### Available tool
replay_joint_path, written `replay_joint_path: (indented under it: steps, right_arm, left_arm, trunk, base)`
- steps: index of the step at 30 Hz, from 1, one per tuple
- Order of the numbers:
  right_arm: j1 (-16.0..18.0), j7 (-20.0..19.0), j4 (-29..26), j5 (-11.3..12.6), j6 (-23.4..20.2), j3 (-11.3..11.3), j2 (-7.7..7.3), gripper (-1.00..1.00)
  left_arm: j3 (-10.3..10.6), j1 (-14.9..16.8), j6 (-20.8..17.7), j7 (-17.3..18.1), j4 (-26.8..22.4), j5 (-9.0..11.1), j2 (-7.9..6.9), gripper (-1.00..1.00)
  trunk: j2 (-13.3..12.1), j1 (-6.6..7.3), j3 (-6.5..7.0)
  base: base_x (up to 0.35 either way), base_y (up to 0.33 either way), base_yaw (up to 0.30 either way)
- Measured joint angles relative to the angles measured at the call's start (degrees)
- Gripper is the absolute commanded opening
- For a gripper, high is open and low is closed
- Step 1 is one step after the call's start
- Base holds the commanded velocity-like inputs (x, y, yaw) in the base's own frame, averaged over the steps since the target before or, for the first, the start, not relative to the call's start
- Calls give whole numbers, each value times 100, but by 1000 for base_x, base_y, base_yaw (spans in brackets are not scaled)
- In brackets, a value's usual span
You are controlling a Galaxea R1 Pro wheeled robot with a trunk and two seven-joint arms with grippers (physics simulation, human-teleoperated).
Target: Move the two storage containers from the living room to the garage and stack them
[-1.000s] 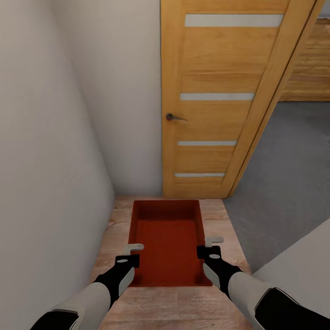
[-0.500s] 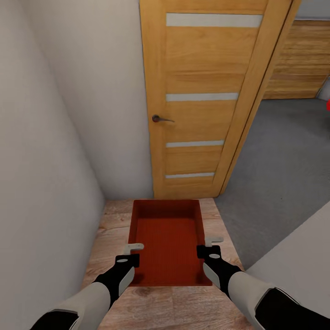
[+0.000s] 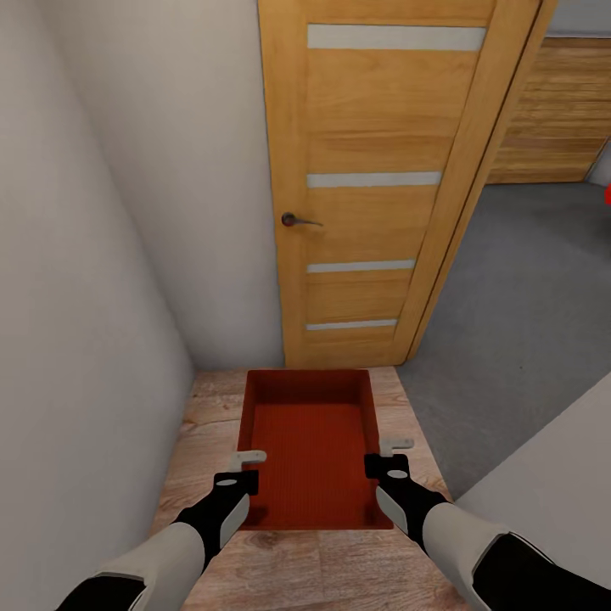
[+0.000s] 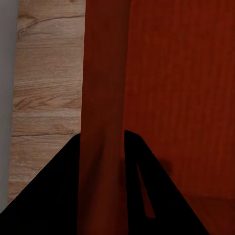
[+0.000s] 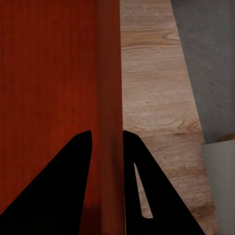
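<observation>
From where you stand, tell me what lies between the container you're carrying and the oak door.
In the head view, a short strip of light wood-plank floor separates the storage container from the oak door.

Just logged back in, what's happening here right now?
The robot is carrying one storage container with both arms: the left end effector clamps its left wall, the right end effector its right wall. It stands on wood-plank floor facing the open oak door, with the grey garage floor ahead to the right.

No readable text, label, brand or number appears anywhere (the door [image 3: 382,178] carries only four plain frosted strips).
</observation>
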State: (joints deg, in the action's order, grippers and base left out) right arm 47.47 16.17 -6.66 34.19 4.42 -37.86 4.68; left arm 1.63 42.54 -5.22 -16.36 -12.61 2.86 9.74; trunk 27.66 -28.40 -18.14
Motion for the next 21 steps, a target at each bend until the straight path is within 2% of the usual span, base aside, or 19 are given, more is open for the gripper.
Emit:
replay_joint_path:
  steps: [11,21]
  right_arm:
    - [0,-6,7,1,7,2,0,-100]
    - [-1,-2,6,-1,7,5,0,-100]
  left_arm:
    - [1,0,0,-3,-1,-3,2,-100]
    - [-4,1,2,-1,2,-9,2,-100]
  trunk:
    - [0,0,0]
    - [0,0,0]
  base:
    - [0,0,-8]
    - [0,0,-210]
